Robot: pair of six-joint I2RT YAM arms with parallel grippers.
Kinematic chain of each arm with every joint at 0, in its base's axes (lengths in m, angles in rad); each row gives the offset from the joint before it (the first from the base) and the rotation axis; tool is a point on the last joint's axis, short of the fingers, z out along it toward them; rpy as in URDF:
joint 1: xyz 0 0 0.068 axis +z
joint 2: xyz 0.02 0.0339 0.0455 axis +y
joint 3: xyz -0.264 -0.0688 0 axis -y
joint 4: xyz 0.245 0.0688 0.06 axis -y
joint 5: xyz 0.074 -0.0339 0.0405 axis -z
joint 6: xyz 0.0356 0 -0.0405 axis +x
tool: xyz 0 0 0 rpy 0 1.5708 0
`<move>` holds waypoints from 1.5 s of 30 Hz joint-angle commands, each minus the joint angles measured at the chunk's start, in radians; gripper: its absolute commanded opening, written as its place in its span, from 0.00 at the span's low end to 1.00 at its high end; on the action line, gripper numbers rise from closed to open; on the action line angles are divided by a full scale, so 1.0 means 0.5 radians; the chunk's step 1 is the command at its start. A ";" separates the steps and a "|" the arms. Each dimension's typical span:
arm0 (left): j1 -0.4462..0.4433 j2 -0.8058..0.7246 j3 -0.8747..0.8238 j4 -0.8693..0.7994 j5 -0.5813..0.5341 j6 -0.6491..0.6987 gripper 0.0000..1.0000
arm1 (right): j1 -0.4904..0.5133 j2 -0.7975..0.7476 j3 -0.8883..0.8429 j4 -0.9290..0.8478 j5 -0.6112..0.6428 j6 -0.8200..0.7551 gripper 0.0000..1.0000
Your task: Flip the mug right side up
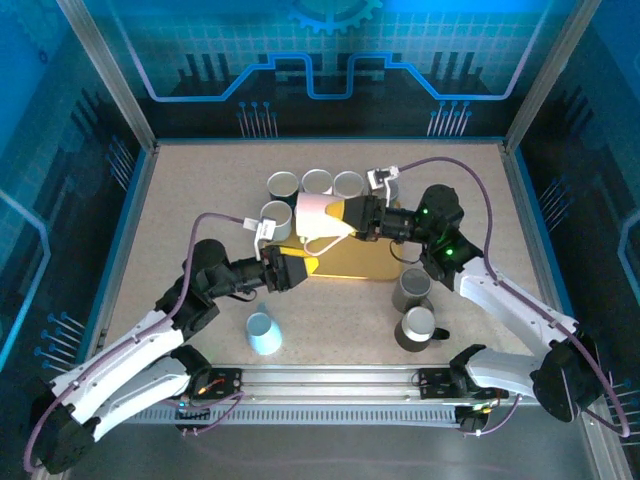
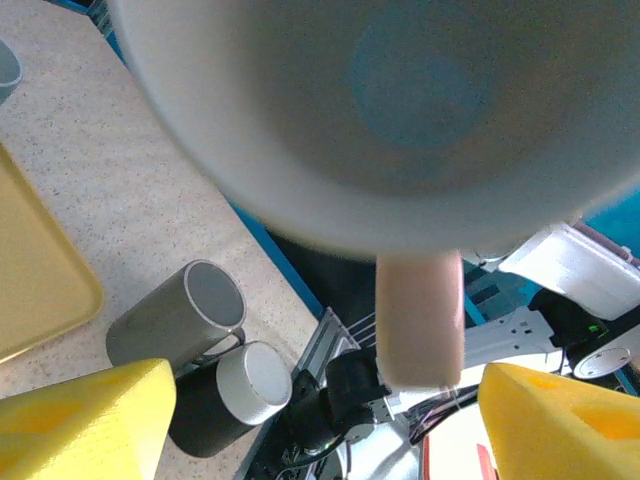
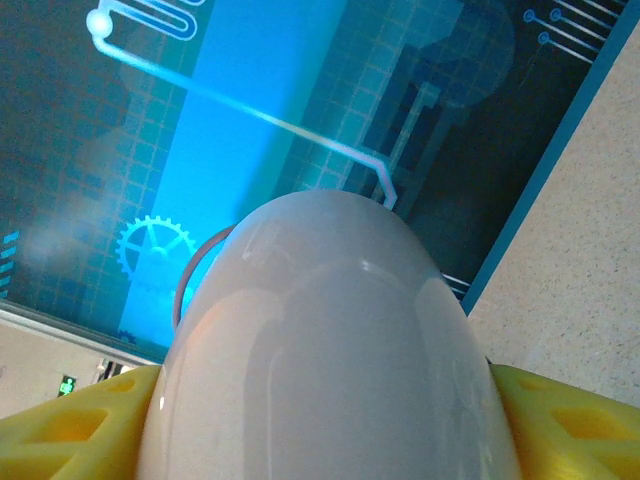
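Observation:
The mug point(image 1: 322, 218) is white with a pinkish handle point(image 1: 320, 245) and hangs on its side above the yellow tray point(image 1: 360, 265). My right gripper point(image 1: 352, 213) is shut on it from the right, and its yellow fingers point(image 3: 70, 430) press both sides of the rounded body point(image 3: 330, 340). My left gripper point(image 1: 300, 268) sits just below and in front of the mug, open. From the left wrist I look into the mug's mouth point(image 2: 400, 110). Its handle point(image 2: 420, 320) hangs between my wide-apart yellow fingertips point(image 2: 85, 420) without touching them.
Several grey mugs point(image 1: 317, 181) stand upright behind the tray. A grey mug point(image 1: 412, 290) and a dark mug point(image 1: 417, 328) sit at the right front. A pale blue cup point(image 1: 263, 333) stands upside down near the front rail. Glass walls enclose the table.

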 commanded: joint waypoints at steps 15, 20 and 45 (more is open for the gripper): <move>0.029 0.052 -0.028 0.461 0.113 -0.128 0.09 | 0.141 -0.057 -0.186 0.343 0.088 -0.011 0.17; 0.033 0.017 -0.043 0.436 0.105 -0.102 0.00 | 0.166 -0.045 -0.200 0.330 0.091 -0.061 0.27; 0.025 0.098 0.462 -0.686 -0.138 0.507 0.00 | 0.171 -0.165 0.163 -0.975 0.314 -0.939 1.00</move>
